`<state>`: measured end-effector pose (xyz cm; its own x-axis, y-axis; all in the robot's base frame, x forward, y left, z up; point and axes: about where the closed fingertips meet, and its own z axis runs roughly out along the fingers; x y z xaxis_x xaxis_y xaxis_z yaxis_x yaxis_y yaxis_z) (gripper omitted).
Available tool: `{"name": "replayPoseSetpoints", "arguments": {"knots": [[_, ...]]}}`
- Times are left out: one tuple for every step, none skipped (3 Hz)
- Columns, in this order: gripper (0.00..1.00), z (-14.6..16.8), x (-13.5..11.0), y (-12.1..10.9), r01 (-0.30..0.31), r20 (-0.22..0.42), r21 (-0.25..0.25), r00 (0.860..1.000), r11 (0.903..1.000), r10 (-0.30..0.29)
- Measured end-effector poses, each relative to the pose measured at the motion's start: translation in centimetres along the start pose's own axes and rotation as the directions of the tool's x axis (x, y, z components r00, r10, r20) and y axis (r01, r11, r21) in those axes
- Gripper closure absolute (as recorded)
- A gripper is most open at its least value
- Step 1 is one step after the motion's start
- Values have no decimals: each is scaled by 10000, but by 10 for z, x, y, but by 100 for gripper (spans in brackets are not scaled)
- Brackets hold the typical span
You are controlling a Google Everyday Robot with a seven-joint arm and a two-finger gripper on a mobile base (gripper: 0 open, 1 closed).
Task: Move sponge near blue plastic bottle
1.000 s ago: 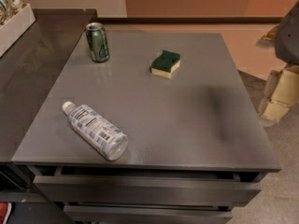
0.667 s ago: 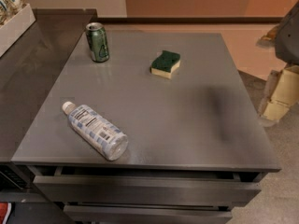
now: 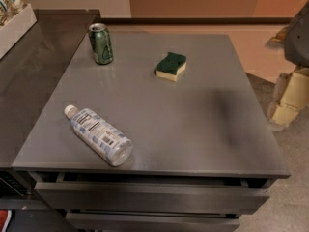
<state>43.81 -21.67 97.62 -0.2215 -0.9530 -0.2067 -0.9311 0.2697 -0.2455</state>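
My gripper [image 3: 288, 99] sits past the table [image 3: 203, 129] at three o'clock; it is fully open. The sponge [image 3: 171, 65] lies well apart, at its ten o'clock.

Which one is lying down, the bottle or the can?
The blue plastic bottle lies on its side, front left; the green can stands upright. The gripper hangs right of the table.
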Motion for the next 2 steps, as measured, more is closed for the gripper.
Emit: {"name": "replayPoseSetpoints", "arguments": {"knots": [[0, 28, -45, -19, -1016, 2115, 150, 9726, 9947, 962], [0, 45, -74, -36, -1491, 3042, 81, 9423, 9888, 1396]]}}
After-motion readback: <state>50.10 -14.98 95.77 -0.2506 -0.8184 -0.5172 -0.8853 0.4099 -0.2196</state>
